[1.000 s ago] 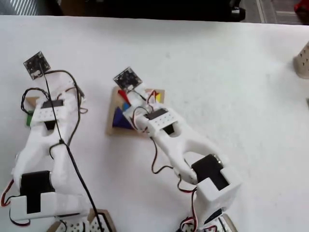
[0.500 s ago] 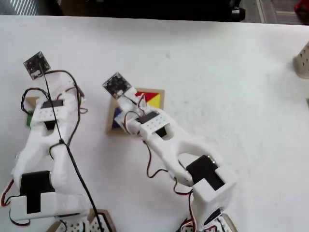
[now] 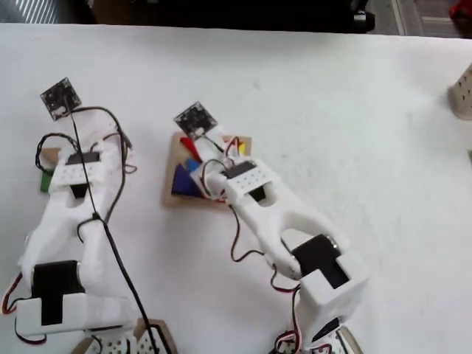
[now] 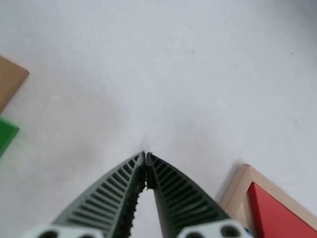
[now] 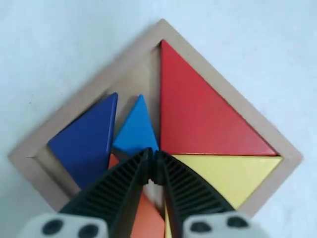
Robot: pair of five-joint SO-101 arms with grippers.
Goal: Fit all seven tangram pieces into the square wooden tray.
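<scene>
Claws both pinched shut and empty, right claw over the tray's light-blue triangle, left claw over table

A white table spreads wide under soft, even light. Past its far edge runs a dark strip. A tan perforated block stands at the table's side edge.

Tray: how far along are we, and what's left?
Done: the red triangle, yellow triangle and orange piece sit in the tray. In hand: nothing; the right gripper hangs shut over the dark blue triangle and light blue triangle, askew with bare wood around them. Left: seat those, then fetch the green piece and tan piece lying by the shut left gripper.
</scene>
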